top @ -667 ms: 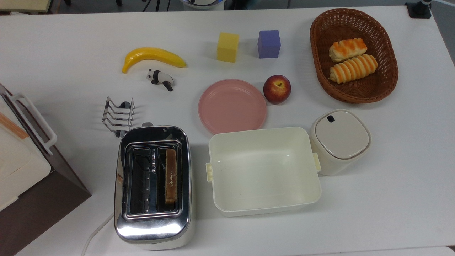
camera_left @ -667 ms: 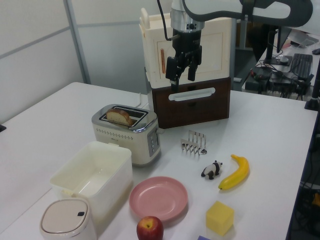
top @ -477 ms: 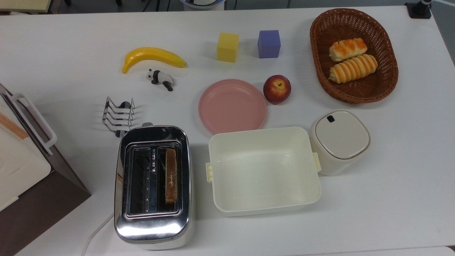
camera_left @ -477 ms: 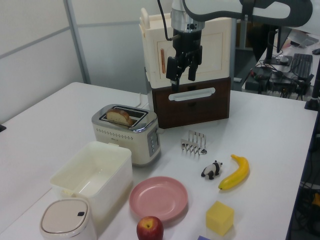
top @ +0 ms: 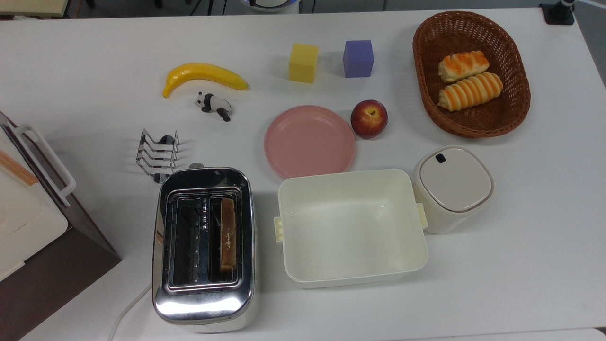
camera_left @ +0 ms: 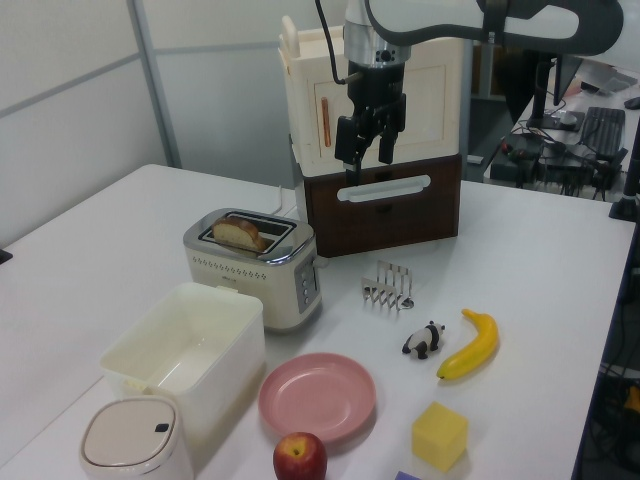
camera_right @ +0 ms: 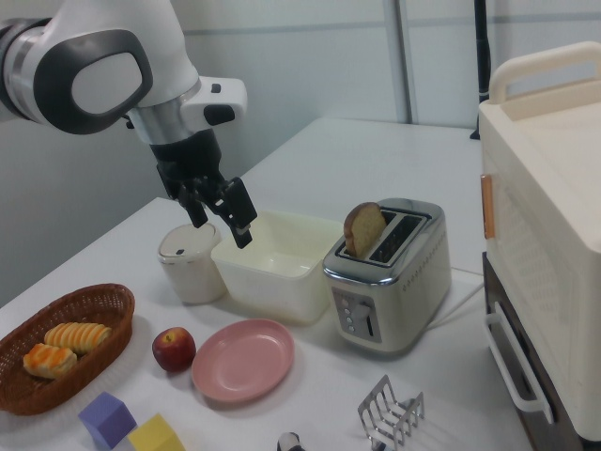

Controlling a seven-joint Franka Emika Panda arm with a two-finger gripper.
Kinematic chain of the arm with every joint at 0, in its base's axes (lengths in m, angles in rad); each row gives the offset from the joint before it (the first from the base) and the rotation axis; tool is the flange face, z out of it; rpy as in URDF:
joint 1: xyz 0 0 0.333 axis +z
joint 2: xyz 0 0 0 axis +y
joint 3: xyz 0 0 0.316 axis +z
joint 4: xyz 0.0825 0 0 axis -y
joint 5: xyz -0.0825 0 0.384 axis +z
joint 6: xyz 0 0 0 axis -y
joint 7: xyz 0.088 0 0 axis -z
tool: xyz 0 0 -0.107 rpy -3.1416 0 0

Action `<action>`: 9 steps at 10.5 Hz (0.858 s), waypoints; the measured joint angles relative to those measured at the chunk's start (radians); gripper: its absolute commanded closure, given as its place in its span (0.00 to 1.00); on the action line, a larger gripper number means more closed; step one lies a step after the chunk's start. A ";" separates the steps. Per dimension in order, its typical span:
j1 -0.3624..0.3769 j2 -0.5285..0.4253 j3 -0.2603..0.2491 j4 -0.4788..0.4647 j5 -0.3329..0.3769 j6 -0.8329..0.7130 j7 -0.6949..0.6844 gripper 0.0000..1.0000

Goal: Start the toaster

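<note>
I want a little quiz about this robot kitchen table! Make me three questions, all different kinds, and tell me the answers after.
1. True or false: a slice of bread stands in one slot of the toaster.
2. What lies in the brown basket? A) apples B) two bread rolls C) blocks
3. Fill in: the apple sits beside the pink ____.

Key: 1 true; 2 B; 3 plate.

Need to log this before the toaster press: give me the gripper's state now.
Gripper: open, holding nothing, raised in the air above the table, apart from the toaster.
</note>
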 measured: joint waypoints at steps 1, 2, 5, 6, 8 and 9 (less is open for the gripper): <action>0.000 0.000 0.000 0.000 0.000 0.000 0.000 1.00; 0.000 0.000 0.000 -0.002 0.000 0.000 -0.009 1.00; 0.000 0.005 0.000 -0.027 0.000 0.056 -0.012 1.00; 0.000 0.008 -0.001 -0.040 0.000 0.080 -0.012 1.00; -0.002 0.017 -0.009 -0.058 0.000 0.115 -0.012 1.00; -0.003 0.020 -0.014 -0.063 0.000 0.131 -0.012 1.00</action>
